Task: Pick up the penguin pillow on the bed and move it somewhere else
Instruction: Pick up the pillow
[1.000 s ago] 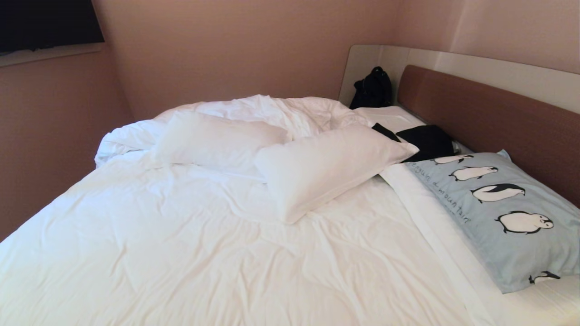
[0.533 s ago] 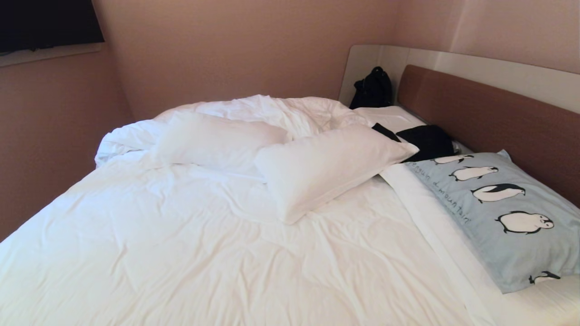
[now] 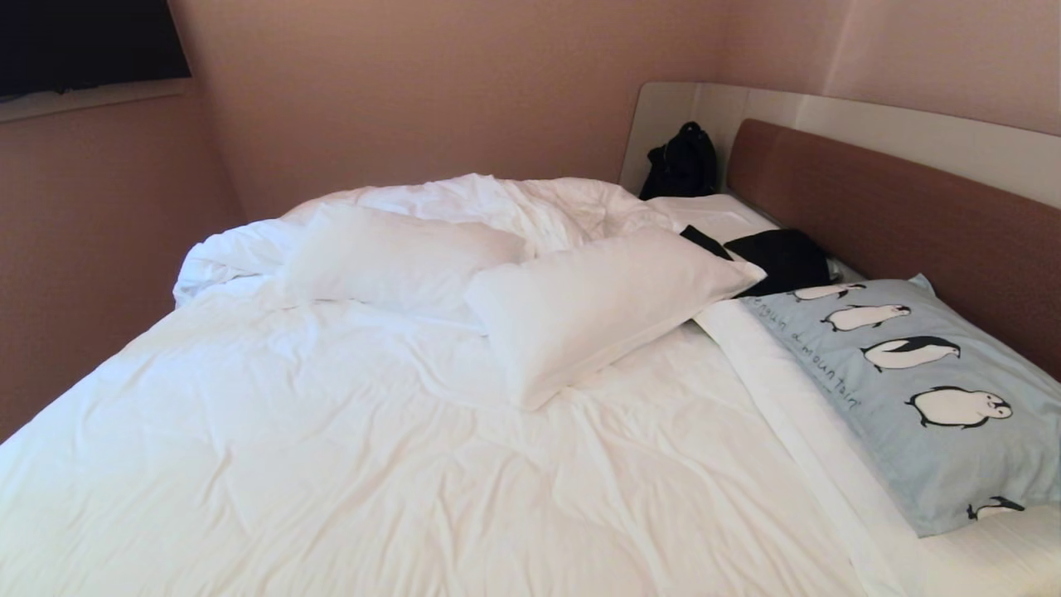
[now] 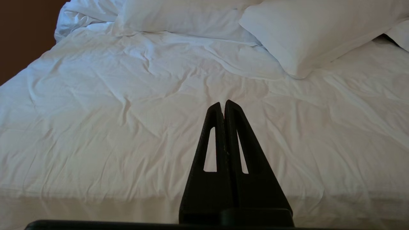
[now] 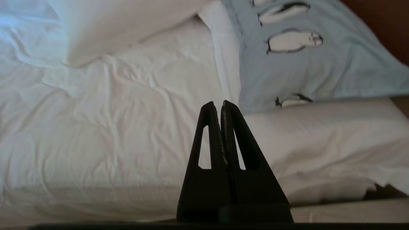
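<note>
**Penguin pillow untouched at the headboard end, both claws clenched and empty**

At the left of the head view a dark screen (image 3: 91,41) hangs on the wall. The bed (image 3: 331,464) fills most of the frame, its white duvet (image 3: 464,199) bunched at the far side. On it I count two plain white pillows: one lying further back (image 3: 398,257), the other (image 3: 597,307) angled toward the headboard. Right of them lie a dark garment (image 3: 783,257) and, in the far corner, a black bag (image 3: 681,162). One penguin pillow (image 3: 920,398) lies flat at the right, along the brown headboard (image 3: 912,215); five penguins show on its pale blue cover.

Neither arm shows in the head view. In its wrist view the left claw (image 4: 222,103) is clenched on nothing above the white bedding, well apart from the task's thing. The right claw (image 5: 216,104) is likewise clenched and empty, pointing at the near edge of the penguin pillow (image 5: 319,70) without touching it.

The pillow looks light, soft and floppy, and will likely sag when lifted. A pinch on the near corner or edge seems the best hold; the claw must first release.
</note>
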